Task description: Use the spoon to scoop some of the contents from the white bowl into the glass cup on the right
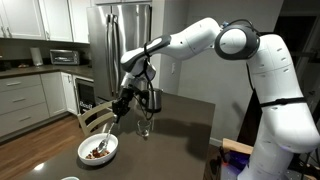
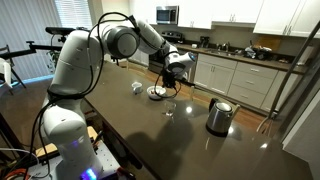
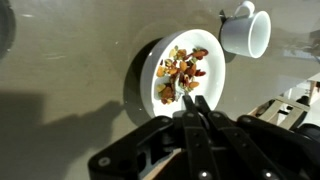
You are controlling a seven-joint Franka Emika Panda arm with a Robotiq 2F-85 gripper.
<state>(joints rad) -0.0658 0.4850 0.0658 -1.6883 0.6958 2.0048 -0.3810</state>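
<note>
The white bowl (image 1: 98, 149) (image 2: 158, 93) (image 3: 160, 88) sits on the dark table and holds the contents (image 3: 182, 68), a heap of brown and reddish bits. My gripper (image 1: 122, 103) (image 2: 170, 75) (image 3: 195, 104) hangs well above the bowl. Its jaws are pressed together on the thin spoon (image 1: 114, 119), which slants down toward the bowl. Most of the spoon is hidden by the fingers in the wrist view. The clear glass cup (image 1: 143, 127) (image 2: 170, 108) stands a short way from the bowl and is out of the wrist view.
A white mug (image 3: 245, 32) (image 2: 137, 87) stands beside the bowl. A steel kettle (image 2: 219, 116) (image 1: 153, 98) stands further along the table. A wooden chair (image 1: 93, 118) is at the table's edge next to the bowl. Kitchen counters run behind.
</note>
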